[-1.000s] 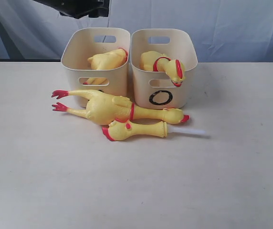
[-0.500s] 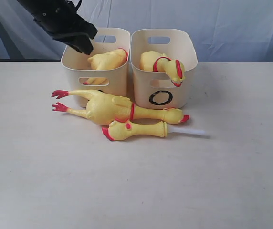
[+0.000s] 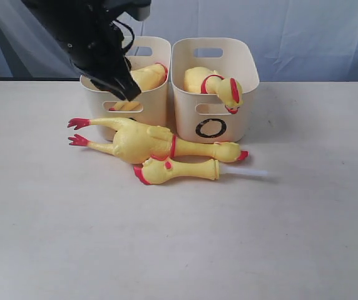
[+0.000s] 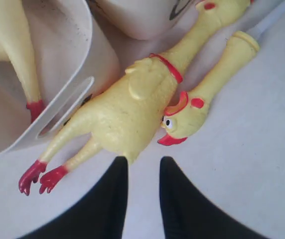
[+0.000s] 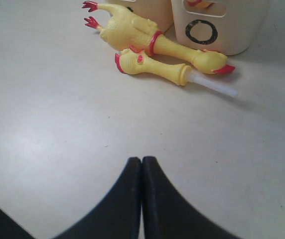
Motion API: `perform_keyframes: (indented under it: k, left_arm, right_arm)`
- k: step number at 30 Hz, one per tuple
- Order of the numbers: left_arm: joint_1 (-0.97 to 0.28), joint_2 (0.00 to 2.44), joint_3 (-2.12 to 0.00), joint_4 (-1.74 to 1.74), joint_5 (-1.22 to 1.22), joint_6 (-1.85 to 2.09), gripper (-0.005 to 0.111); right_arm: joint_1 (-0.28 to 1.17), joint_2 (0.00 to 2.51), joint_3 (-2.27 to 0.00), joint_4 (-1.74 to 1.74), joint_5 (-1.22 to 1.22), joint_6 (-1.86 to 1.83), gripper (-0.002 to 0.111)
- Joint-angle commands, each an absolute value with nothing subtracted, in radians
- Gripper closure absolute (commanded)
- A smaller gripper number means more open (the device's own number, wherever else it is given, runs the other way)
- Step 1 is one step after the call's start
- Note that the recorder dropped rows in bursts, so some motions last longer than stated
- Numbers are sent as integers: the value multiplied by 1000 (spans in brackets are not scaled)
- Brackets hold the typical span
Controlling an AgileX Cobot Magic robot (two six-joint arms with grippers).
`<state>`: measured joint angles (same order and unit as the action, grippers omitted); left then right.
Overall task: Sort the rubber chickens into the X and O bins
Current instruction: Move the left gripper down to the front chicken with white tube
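Two cream bins stand side by side at the back. The left bin (image 3: 157, 106) holds a chicken (image 3: 143, 78), and its mark is hidden by the chicken lying in front. The O bin (image 3: 245, 115) holds a chicken (image 3: 219, 84) with its head over the rim. On the table lie a whole chicken (image 3: 144, 142) and a neck piece (image 3: 179, 170) with a white tube (image 3: 248, 171). My left gripper (image 3: 126, 94) hangs mostly shut above the front of the left bin, over the whole chicken (image 4: 132, 107). My right gripper (image 5: 141, 160) is shut and empty, well short of the neck piece (image 5: 152, 67).
A pale blue cloth (image 3: 317, 37) hangs behind the table. The tabletop (image 3: 179, 244) spreads bare in front of the chickens and to both sides of the bins.
My left arm has come down from the upper left, now hanging low over the front rim of the left bin. The chickens and bins have not moved.
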<state>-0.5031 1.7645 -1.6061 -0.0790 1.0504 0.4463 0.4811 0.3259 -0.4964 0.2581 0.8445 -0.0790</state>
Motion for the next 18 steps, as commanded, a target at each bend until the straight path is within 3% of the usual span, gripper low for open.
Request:
perform_keyframes:
  k: [1, 6, 14, 18]
  left_arm:
    - [-604, 1705, -1478, 23, 957, 446, 85]
    - [-737, 1693, -1389, 136, 908, 456, 107]
    - [-926, 1705, -1278, 307, 640, 517, 107]
    - [-940, 1770, -1260, 310, 602, 517, 107]
  right_arm:
    - [481, 320, -491, 248, 841, -78, 109]
    - [481, 320, -491, 248, 841, -78, 109]
    - [481, 320, -491, 248, 841, -78, 109]
    - [481, 320, -491, 248, 841, -78, 109]
